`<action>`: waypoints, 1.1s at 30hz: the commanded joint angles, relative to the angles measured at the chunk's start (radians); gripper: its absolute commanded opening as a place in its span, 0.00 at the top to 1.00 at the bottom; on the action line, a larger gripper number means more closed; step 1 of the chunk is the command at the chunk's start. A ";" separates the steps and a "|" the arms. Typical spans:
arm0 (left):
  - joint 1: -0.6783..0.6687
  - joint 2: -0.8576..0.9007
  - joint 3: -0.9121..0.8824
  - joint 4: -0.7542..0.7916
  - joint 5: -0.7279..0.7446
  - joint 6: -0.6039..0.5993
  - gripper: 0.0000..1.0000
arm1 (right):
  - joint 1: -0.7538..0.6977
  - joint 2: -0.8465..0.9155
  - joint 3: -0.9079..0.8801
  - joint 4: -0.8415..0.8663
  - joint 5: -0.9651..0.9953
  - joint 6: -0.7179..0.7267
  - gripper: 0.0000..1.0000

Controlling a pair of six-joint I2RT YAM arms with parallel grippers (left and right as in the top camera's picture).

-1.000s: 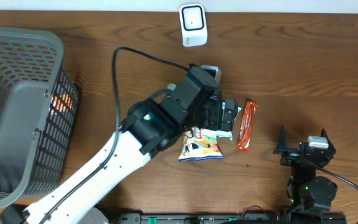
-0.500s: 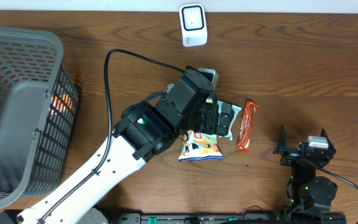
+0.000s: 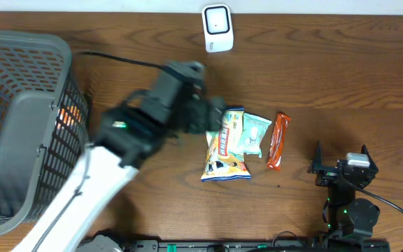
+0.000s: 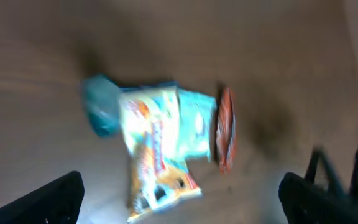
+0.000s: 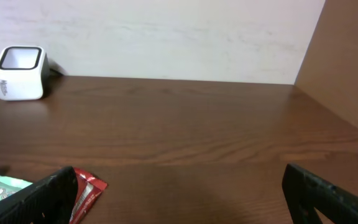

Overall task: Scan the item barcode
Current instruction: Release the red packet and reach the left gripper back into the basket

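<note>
My left arm (image 3: 149, 119) has pulled back from the pile it stood over a second ago. It now sits to the left of the pile, blurred with motion, between the basket (image 3: 30, 112) and the goods. My left jaws are spread wide and came away empty; the wrist view shows nothing between the fingertips (image 4: 55, 199). All the goods but a small teal bottle, hidden under the left arm, lie uncovered on the bench (image 3: 341, 77). The yellow packet (image 3: 224, 157) lies partly over the teal packet (image 3: 252, 133), and the red bar (image 3: 278, 140) lies just beside them on the right. The scanner (image 3: 217, 28) stands at the far edge, well apart from the pile, with nothing in front of it. My right jaws are parked near the front right corner, also wide and empty, and show no change. Finding: no item has been lifted and no barcode presented, so the scan is not yet begun. In my judgement the retreat was either a missed pick or a repositioning; the frames do not settle which. A fresh approach and a firm grip on one packet are needed before anything can go to the scanner.
</note>
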 commanded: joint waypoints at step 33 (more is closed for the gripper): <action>1.170 0.365 0.186 -0.352 -0.045 -0.224 0.00 | -0.003 -0.005 -0.001 -0.003 -0.005 0.012 0.01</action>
